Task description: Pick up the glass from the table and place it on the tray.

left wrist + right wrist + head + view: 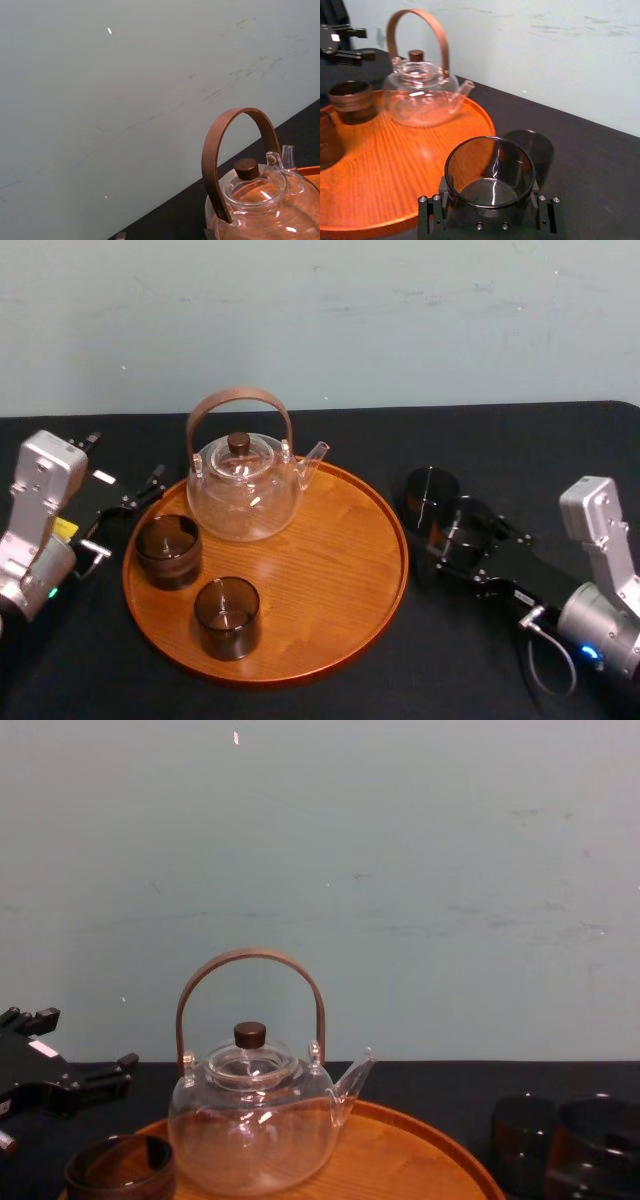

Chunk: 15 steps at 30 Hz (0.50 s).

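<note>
The glass [472, 522], a dark smoky tumbler, is held just right of the tray. My right gripper [468, 532] is shut on it. In the right wrist view the glass [490, 170] sits between the two fingers [430, 217], which press its lower sides. I cannot tell whether it rests on the cloth. The round orange-brown wooden tray [350, 630] lies at the table's middle, its rim [485, 125] close to the held glass. My left gripper [125, 508] hangs open at the tray's left edge, holding nothing.
A clear glass teapot [245, 485] with a brown hoop handle stands at the tray's back. Two dark glasses [168, 548] [227, 615] stand at the tray's left and front. Another dark glass [430, 495] stands on the table just behind the held one. The tray's right half is bare wood.
</note>
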Available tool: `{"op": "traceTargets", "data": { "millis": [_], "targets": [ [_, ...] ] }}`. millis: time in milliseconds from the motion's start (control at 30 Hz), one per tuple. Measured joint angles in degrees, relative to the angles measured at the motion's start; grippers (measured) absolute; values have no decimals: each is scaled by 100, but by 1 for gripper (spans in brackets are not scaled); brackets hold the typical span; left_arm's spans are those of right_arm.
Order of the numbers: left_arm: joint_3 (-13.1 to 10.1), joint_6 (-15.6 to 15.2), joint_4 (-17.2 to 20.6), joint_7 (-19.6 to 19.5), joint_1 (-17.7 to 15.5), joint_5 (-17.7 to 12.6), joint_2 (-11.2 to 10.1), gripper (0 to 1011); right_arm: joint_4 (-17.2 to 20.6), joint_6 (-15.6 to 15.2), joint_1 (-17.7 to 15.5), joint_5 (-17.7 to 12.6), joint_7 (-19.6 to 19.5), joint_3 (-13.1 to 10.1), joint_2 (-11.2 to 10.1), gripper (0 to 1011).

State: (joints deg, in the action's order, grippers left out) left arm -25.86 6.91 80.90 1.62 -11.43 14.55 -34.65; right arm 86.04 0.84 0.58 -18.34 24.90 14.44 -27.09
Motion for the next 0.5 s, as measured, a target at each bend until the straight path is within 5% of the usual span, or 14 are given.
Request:
{"op": "traceTargets", "data": {
  "millis": [500],
  "targets": [
    [0, 0, 0, 0, 0, 0, 0, 1001, -148, -65, 448, 69, 238, 574, 206, 905]
  ]
}}
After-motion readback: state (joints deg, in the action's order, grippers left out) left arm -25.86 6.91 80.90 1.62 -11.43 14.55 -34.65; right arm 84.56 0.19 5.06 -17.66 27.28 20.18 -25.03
